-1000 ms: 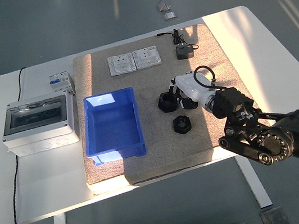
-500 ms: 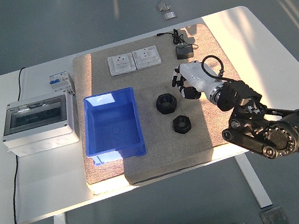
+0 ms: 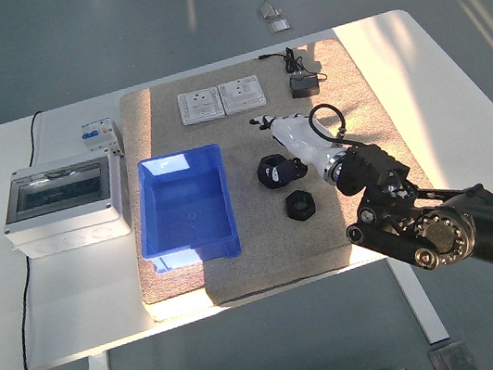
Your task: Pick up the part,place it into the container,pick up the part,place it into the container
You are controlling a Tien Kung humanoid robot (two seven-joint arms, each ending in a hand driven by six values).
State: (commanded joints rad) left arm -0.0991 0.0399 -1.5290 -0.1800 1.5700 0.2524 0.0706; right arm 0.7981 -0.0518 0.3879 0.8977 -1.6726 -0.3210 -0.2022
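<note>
Head view only. Right hand (image 3: 289,145), white-shelled, reaching in from the lower right on a black arm (image 3: 441,229) over a tan mat (image 3: 328,106) on the white bench (image 3: 456,86). Hand spread open over the farther of two black nuts: upper nut (image 3: 272,172) right under one finger, partly covered on its right side. The fingers are not closed around that nut; the nut sitting on the mat, not lifted. One finger (image 3: 260,123) stretched out toward the far side, pointing away from the nut. Second black nut (image 3: 299,205) just nearer the camera than the hand, lying flat on the mat, apart from the fingers. Blue container (image 3: 186,204) to the left of the hand, beyond the upper nut, open side up, nothing visible inside. Two white wall sockets (image 3: 222,100) farther out from the hand, side by side at the mat's far edge. Small black adapter (image 3: 304,87) with its cable beyond the hand, to the right of the sockets. Grey distribution box (image 3: 64,203) with a clear lid well to the left, past the container, off the mat on the bare bench, with a small breaker unit (image 3: 98,133) at its far corner. Left hand nowhere visible.
</note>
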